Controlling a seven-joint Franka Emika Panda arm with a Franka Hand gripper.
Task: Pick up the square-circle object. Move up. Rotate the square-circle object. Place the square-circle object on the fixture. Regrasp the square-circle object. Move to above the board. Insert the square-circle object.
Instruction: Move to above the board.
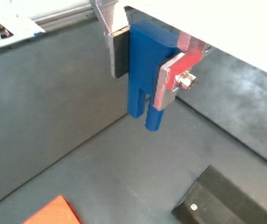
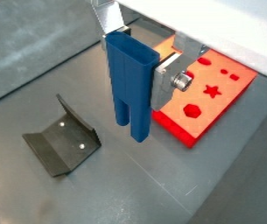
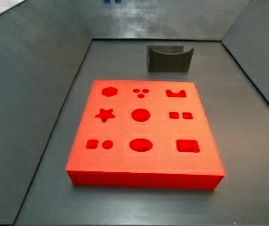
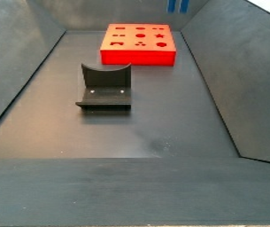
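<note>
Blue square-circle object [image 2: 129,83] is hanging prongs-down, pinched between the gripper [image 2: 145,74] plates, high above the floor. Fixture [image 2: 60,137] is sitting around 8 o'clock below it, red board [image 2: 206,96] at 3. The grip looks near the top, so it's risking swinging or slipping during rotation.

gripper [image 1: 142,66] clamped on square-circle object [image 1: 146,77], prongs pointing down, well clear of the grey floor [image 1: 88,144]. Below: orange-red corner, probably the board [image 1: 56,213]; dark plate, likely the fixture [image 1: 224,204].
</note>
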